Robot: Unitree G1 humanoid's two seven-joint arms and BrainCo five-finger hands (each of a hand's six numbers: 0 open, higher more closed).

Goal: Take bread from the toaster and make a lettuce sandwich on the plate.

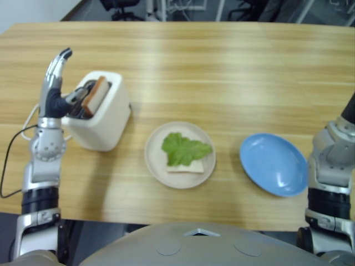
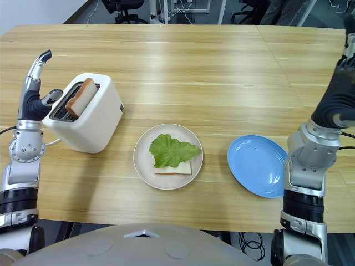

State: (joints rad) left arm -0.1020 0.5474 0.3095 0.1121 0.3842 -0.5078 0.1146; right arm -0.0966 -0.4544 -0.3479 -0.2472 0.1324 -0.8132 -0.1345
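Left hand (image 2: pixel 33 91) sits just left of the toaster (image 2: pixel 94 122), fingers stretched out and up, holding nothing. One bread slice (image 2: pixel 81 97) is poking out of the toaster slot. The beige plate (image 1: pixel 153 160) in the middle has another bread slice (image 1: pixel 189 166) with a lettuce leaf (image 1: pixel 184 148) on top. The blue plate (image 1: pixel 274 164) is to its right. Right hand (image 2: pixel 335 102) is at the right edge, and it's open
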